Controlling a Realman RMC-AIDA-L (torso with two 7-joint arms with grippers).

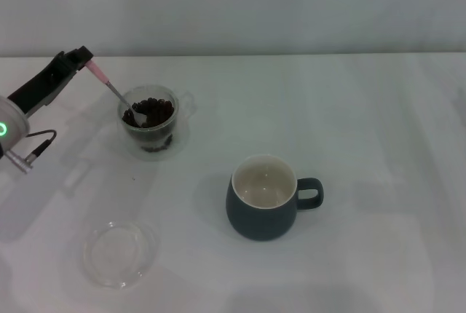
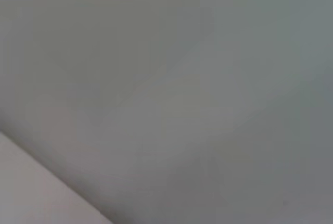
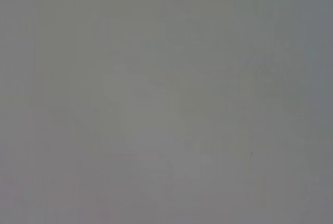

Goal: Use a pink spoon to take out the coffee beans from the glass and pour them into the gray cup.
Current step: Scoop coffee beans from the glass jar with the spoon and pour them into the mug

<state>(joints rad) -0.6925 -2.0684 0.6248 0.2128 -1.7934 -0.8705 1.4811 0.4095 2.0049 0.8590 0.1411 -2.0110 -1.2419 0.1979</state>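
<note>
The left gripper reaches in from the table's left edge, clamped on the pink spoon, which slants down into the clear glass of dark coffee beans. The rounded gray cup stands well apart.

One pink spoon. One glass — and in it a heap of coffee beans, too many and too small to count. One gray cup. One flat clear dish. One white table under them all. One gripper shows — the left gripper — in the head view. The two wrist views show only plain gray, with nothing in them to count.
</note>
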